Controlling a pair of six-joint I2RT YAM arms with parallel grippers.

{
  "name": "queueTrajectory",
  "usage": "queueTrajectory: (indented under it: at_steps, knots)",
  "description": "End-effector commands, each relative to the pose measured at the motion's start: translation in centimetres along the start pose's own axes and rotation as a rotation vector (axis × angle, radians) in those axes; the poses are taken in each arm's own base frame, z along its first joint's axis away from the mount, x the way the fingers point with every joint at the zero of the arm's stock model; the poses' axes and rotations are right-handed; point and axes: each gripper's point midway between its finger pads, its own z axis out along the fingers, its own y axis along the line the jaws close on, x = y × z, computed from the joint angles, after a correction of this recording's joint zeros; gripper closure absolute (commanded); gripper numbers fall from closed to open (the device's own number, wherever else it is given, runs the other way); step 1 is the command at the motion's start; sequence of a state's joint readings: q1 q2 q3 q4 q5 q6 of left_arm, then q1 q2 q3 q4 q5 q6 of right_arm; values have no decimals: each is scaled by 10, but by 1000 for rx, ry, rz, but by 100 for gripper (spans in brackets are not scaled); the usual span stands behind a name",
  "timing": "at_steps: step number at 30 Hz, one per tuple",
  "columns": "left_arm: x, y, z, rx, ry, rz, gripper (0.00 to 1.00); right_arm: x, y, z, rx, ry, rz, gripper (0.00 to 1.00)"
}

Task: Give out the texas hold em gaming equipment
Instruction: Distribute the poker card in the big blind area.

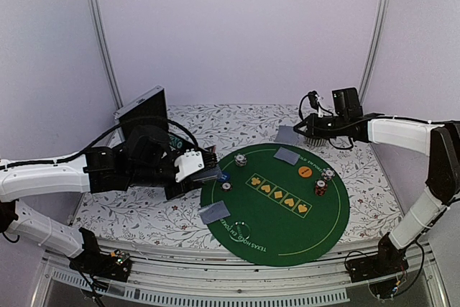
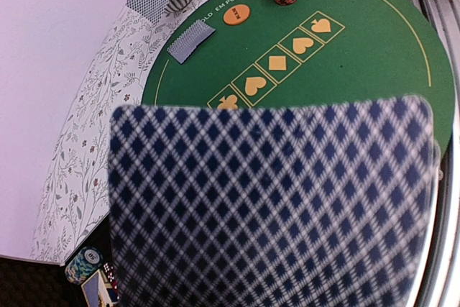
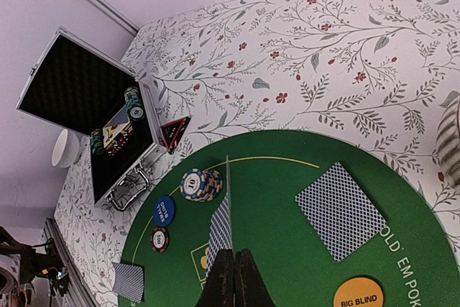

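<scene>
At the left, the left pincer (image 1: 204, 173) grips a blurred card (image 2: 273, 206), blue-diamond-backed, over the left edge of the green mat (image 1: 287, 231). It fills the wrist view and hides the fingers; whether it is one card or several cannot be told. The open case (image 3: 79, 91) shows its chips only partly. On the mat lie loose cards (image 1: 214, 212), striped chip stacks (image 3: 201, 183) and an orange disc (image 1: 305, 171). At the right, the right pincer (image 3: 233, 278) pinches an edge-on card (image 3: 221, 231), and the frame edge cuts off the ribbed cup (image 3: 449, 141).
</scene>
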State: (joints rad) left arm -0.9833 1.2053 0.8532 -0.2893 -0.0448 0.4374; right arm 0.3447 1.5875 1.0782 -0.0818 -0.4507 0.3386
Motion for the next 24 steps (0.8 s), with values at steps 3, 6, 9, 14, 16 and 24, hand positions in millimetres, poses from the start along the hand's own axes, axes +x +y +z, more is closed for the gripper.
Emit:
queueTrajectory:
  at_steps: [3,6,9,14,16,24]
  knots:
    - [-5,4,-1,-10,-24,-6,58,16,-25,22,-18,48,12,98]
    - [-5,4,-1,-11,-24,-5,58,25,-36,30,-13,74,30,98]
    - [-5,4,-1,-10,-23,-5,58,34,-47,36,-9,94,49,98]
    - [-4,4,0,-7,-23,-5,58,44,-62,46,-1,118,79,98]
    - [-4,3,0,-6,-22,-4,58,48,-66,51,1,129,89,98]
    - [-2,3,1,-4,-15,-4,58,43,-76,66,-2,127,99,98]
